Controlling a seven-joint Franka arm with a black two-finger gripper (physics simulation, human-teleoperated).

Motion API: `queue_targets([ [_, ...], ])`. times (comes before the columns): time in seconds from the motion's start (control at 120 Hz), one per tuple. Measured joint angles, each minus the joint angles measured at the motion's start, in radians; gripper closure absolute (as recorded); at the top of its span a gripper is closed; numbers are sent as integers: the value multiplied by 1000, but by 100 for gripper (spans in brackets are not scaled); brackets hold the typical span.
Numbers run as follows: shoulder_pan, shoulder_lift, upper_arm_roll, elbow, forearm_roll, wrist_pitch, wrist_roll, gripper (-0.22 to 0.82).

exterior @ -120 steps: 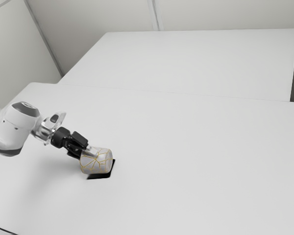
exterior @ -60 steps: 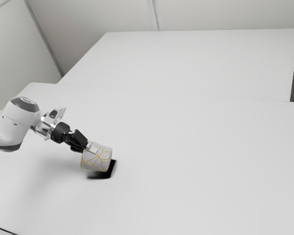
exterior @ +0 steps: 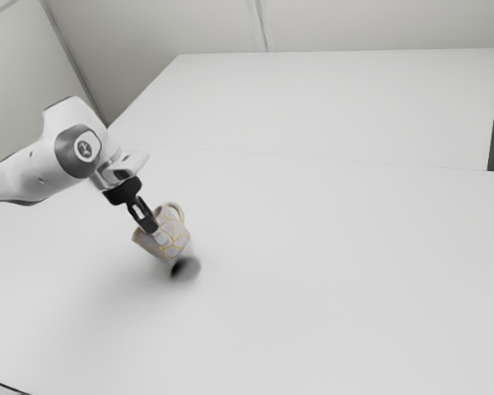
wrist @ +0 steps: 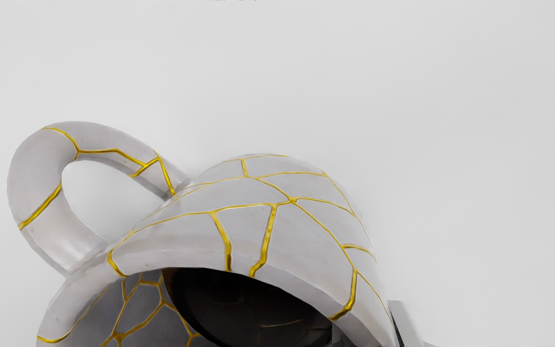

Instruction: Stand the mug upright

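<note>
Above the white table (exterior: 329,280), the black two-finger gripper (exterior: 156,234) is grasping the gold-veined mug (exterior: 175,239) by its wall, one finger pressing inside the mouth and the other (wrist: 404,324) outside. The mug is hanging tilted, clear of the tabletop, its mouth facing up toward the gripper and its base slanting down toward the exterior view's right. Its looped handle (exterior: 179,211) is jutting from the upper side, and a dark shadow (exterior: 186,268) is lying below.

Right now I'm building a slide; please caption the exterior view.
The end effector holds a gold-veined mug tilted over the white table.
</note>
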Motion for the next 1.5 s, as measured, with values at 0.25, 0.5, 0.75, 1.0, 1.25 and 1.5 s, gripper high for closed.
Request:
queue_targets([
  [0.25, 14, -20, -67, -81, 195, 203, 0, 78],
  [0.5, 13, 4, -91, -91, 278, 247, -6, 78],
  [0.75, 14, 7, -93, -127, 292, 253, -12, 75],
  [1.0, 14, 5, -93, -129, 291, 245, -3, 26],
  [1.25, 14, -68, -113, -119, 292, 206, -64, 8],
  [1.5, 15, -102, -120, 58, 298, 38, -325, 2],
])
